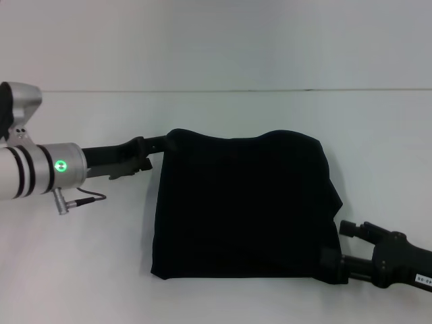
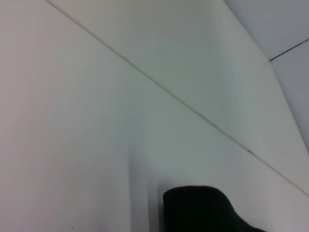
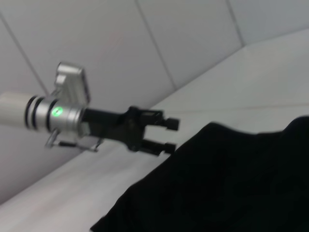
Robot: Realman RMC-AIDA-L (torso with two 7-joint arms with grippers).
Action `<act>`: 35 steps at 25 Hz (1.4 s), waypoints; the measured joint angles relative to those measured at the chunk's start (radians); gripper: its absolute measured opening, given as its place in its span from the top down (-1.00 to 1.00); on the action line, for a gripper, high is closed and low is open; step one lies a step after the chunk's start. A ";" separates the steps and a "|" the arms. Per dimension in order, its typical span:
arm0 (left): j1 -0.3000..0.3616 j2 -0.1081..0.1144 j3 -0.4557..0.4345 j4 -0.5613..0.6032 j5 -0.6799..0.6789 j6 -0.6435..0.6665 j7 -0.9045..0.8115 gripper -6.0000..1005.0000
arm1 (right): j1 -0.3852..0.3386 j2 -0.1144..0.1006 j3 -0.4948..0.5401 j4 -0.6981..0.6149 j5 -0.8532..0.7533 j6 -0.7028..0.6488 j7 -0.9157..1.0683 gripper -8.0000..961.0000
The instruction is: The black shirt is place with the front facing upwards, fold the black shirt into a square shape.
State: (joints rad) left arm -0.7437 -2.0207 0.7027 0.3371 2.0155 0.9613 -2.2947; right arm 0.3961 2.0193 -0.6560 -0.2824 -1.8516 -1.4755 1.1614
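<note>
In the head view the black shirt [image 1: 246, 206] lies on the white table [image 1: 81, 270] as a folded, roughly square block with only plain black cloth showing — its near edge is fairly straight, its far edge dips a little in the middle. The left gripper [image 1: 162, 143] reaches in from the left on its silver arm and meets the shirt's far left corner. The right gripper [image 1: 331, 263] comes in low from the right and sits at the near right corner, its tip against or under the cloth; its jaws are apart.

The left wrist view shows mostly bare table and a pale wall [image 2: 270, 29] beyond, with a rounded lump of the black shirt [image 2: 198, 210] at one edge of the frame. None of the arm's own fingers show.

In the right wrist view the shirt [image 3: 227, 183] fills the foreground as a dark, rumpled sheet. Beyond it the left gripper [image 3: 170, 136] is seen side-on — its two fingers [image 3: 171, 124] stand clearly apart, tips just at the cloth's edge, gripping nothing. A green light glows on the silver arm behind it.
</note>
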 joint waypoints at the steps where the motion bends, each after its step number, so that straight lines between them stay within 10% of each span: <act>1: -0.002 -0.005 0.004 0.000 0.000 -0.008 0.001 -0.62 | 0.001 -0.001 0.000 0.000 -0.009 -0.002 0.000 -0.96; 26: -0.055 -0.050 0.098 0.004 -0.002 -0.044 0.001 -0.61 | 0.020 0.001 -0.001 0.000 -0.029 -0.055 0.001 -0.96; 35: -0.052 -0.052 0.104 0.005 -0.002 -0.057 0.005 0.06 | 0.027 0.001 -0.001 0.000 -0.029 -0.056 0.001 -0.96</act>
State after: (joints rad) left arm -0.7961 -2.0723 0.8066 0.3424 2.0135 0.9045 -2.2902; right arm 0.4233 2.0201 -0.6565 -0.2822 -1.8807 -1.5310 1.1626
